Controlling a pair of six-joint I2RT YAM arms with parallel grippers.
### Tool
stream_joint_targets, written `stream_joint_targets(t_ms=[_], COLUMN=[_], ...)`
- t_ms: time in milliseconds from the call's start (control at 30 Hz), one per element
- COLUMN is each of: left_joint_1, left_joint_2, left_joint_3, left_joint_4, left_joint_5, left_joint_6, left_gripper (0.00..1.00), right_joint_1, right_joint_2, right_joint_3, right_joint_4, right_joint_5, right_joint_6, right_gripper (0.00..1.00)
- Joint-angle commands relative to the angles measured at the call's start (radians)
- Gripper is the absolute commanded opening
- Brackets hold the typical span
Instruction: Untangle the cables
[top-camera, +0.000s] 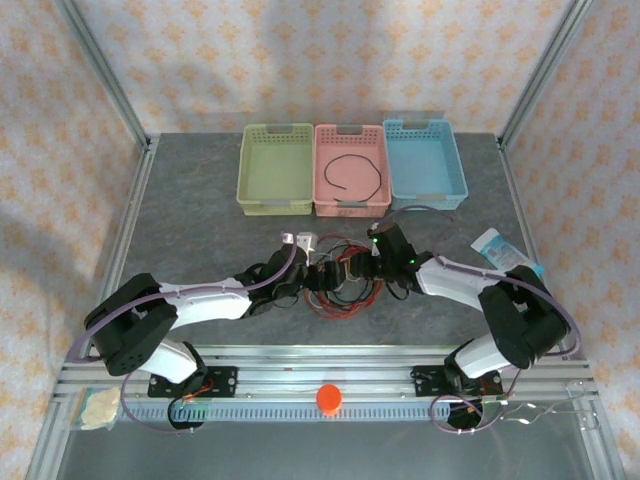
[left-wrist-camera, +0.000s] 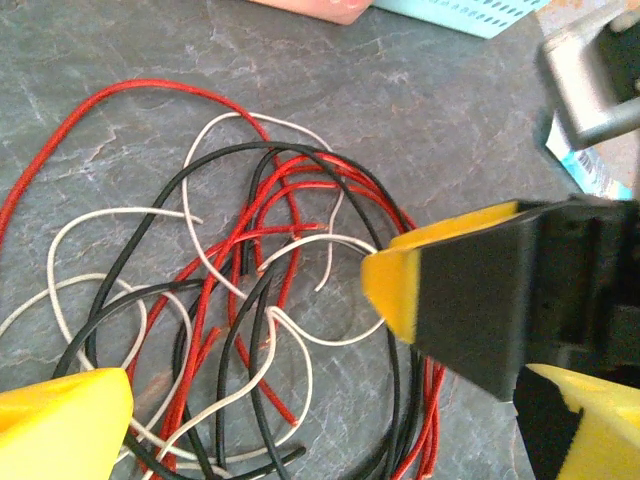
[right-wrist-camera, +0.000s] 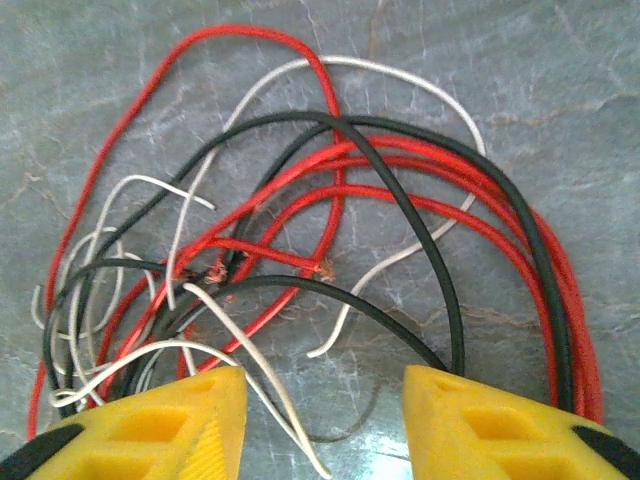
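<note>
Tangle of cables (top-camera: 345, 300) is found at bench (top-camera: 200, 220) ctr, just beyond the arm bases and hemmed in btwn both grippers. One black cable (top-camera: 345, 158) is seen well apart, lying in the pink basket (top-camera: 322, 205) at the far edge. L gripper (left-wrist-camera: 320, 400) is spread wide, fingers (left-wrist-camera: 60, 425) out at the lower corners of its wrist view. Nothing is gripped there, w/ red, black and white loops laid out beneath and ahead of it. R gripper (right-wrist-camera: 322, 380) is set part-way apart, narrower than the L, and nothing is pinched as far as can be made out. A white strand (right-wrist-camera: 285, 415) is seen running lengthways down its gap. A black strand (right-wrist-camera: 432, 260) is seen arcing in to touch, or all but touch, the inner tip of the finger (right-wrist-camera: 500, 420) at the right of that view. So the key relation: the heap is placed dead ahead of the R gripper. Most loops are laid crosswise to its gap, while the white strand is lined up along it. R is judged the nearer arm to a single strand. In the L wrist view its yellow finger (left-wrist-camera: 400, 280) is seen over the heap's right flank. A pinch on the white or black strand is probably called for from R, w/ L used as anchor on the opposite side.
</note>
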Motion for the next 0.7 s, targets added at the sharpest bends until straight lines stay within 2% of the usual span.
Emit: stream_joint_targets(t_ms=[0, 367, 533, 667], left_joint_1=[0.011, 0.021, 0.024, 0.029], left_joint_2=[0.014, 0.011, 0.009, -0.009], left_joint_3=[-0.005, 0.000, 0.006, 0.039], left_joint_4=[0.054, 0.026, 0.008, -0.066], left_joint_5=[0.017, 0.003, -0.005, -0.078], left_joint_6=[-0.021, -0.004, 0.006, 0.047], left_gripper=[0.99, 0.99, 0.99, 0.99], right_joint_1=[0.004, 0.006, 0.006, 0.006], right_joint_2=[0.016, 0.053, 0.035, 0.006], right_joint_3=[0.008, 0.009, 0.011, 0.011], right_joint_4=[0.032, 0.068, 0.060, 0.042], right_joint_5=[-0.020, -0.042, -0.035, -0.022], right_joint_6=[-0.003, 0.008, 0.007, 0.004], right_gripper=[0.42, 0.32, 0.24, 0.18])
